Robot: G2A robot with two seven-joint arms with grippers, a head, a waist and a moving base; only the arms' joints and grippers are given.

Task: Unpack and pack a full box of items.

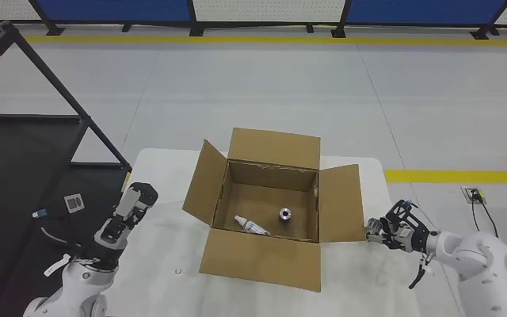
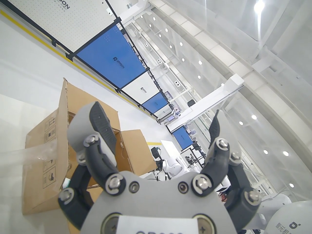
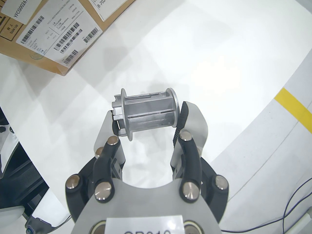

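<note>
An open cardboard box [image 1: 269,208] stands in the middle of the white table [image 1: 166,246]. Inside it lie a white tube [image 1: 252,226] and a small metal cylinder [image 1: 284,213]. Right of the box, my right gripper [image 1: 375,230] is shut on a grey metal spool [image 3: 146,114], held by its two ends just above the table. The box corner [image 3: 61,25] with its labels lies a short way beyond the spool. My left gripper [image 2: 156,125] is open with nothing in it, raised at the table's left side and tilted upward; the box [image 2: 48,147] is beside it.
A black frame and dark panel [image 1: 47,166] stand off the table's left edge. The table's right edge [image 3: 280,74] curves close to the right gripper, with floor and a yellow line [image 3: 296,109] beyond. Bare tabletop lies on both sides of the box.
</note>
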